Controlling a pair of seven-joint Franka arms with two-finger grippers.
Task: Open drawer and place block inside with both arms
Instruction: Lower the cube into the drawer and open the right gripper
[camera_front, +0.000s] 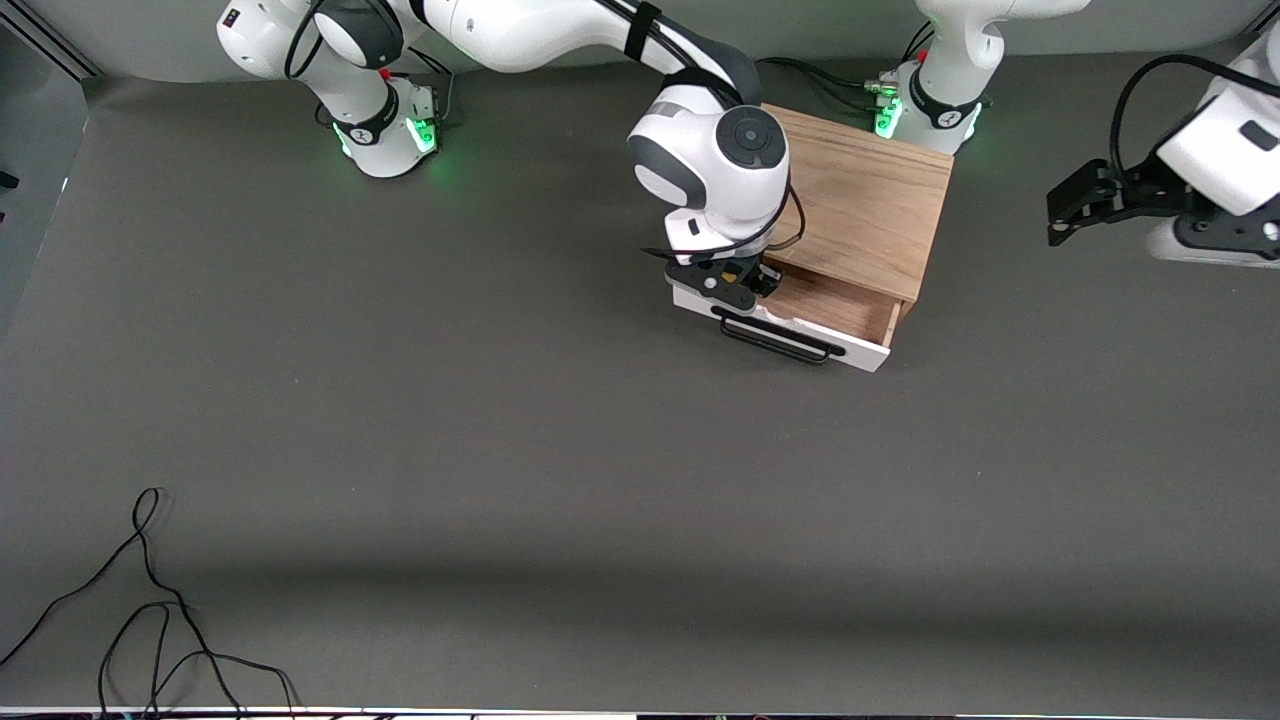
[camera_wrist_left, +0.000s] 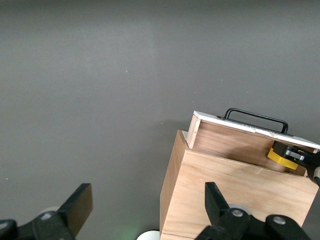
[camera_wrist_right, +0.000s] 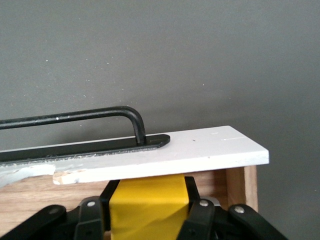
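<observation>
The light oak box (camera_front: 860, 205) stands near the left arm's base, and its white-fronted drawer (camera_front: 800, 325) with the black bar handle (camera_front: 775, 340) is pulled open toward the front camera. My right gripper (camera_front: 738, 283) is down in the open drawer, shut on the yellow block (camera_wrist_right: 148, 207), just inside the white front (camera_wrist_right: 200, 152). The block also shows in the left wrist view (camera_wrist_left: 281, 156). My left gripper (camera_front: 1085, 200) is open and empty, held up past the box at the left arm's end of the table.
Loose black cables (camera_front: 150, 620) lie on the dark grey table near the front camera at the right arm's end. The two green-lit arm bases (camera_front: 400, 130) stand along the table's edge farthest from the front camera.
</observation>
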